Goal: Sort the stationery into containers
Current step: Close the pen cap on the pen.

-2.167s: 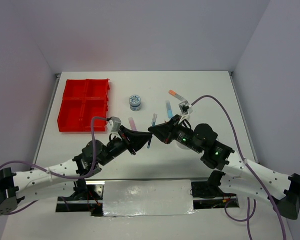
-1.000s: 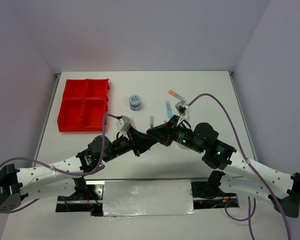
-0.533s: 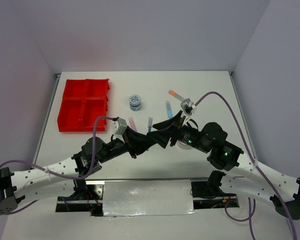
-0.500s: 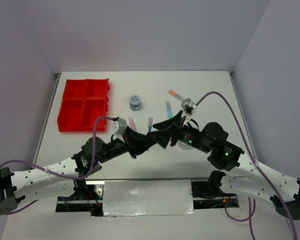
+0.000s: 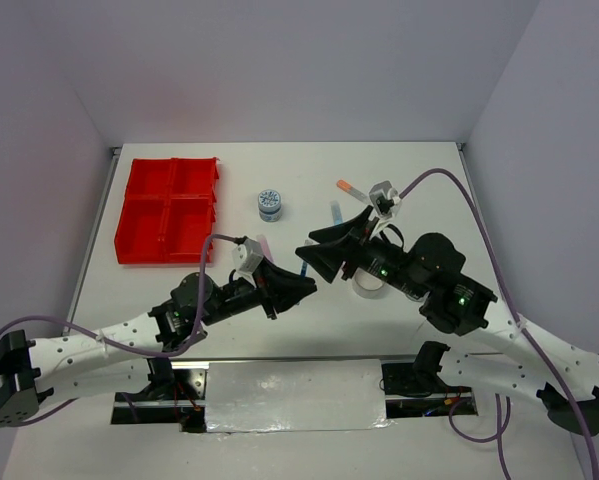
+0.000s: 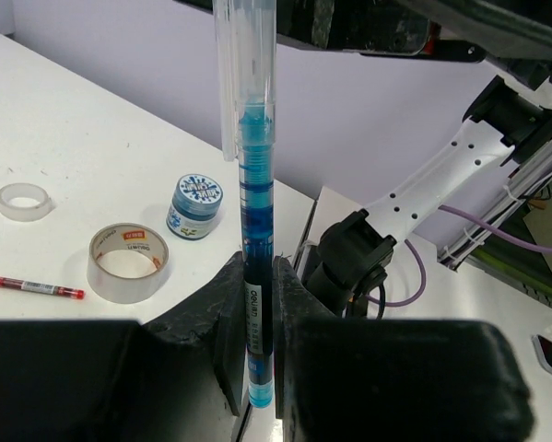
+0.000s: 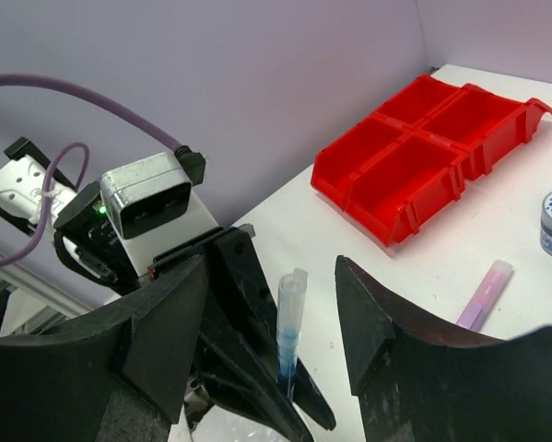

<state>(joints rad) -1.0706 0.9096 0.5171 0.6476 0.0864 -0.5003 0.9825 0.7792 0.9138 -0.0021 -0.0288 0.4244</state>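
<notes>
The left gripper (image 5: 304, 285) and right gripper (image 5: 307, 248) sit nose to nose over the table (image 5: 419, 190), with hardly any room between them. The pen (image 7: 290, 322) stands up between the right gripper's wide-apart fingers (image 7: 165, 331). Bare table leads to the tray (image 5: 169, 196). A purple marker (image 5: 263, 243) and a tub (image 5: 270, 204) lie beside that way.

The red tray (image 7: 400, 216) is smooth, glossy plastic on a matt white table (image 5: 419, 180). Right of the tray, the pen (image 6: 255, 212) has a clear, shiny plastic barrel. The left gripper (image 6: 255, 313) has matt black plastic fingers (image 6: 222, 322), and the larger tape roll (image 6: 123, 287) looks translucent and glossy.
</notes>
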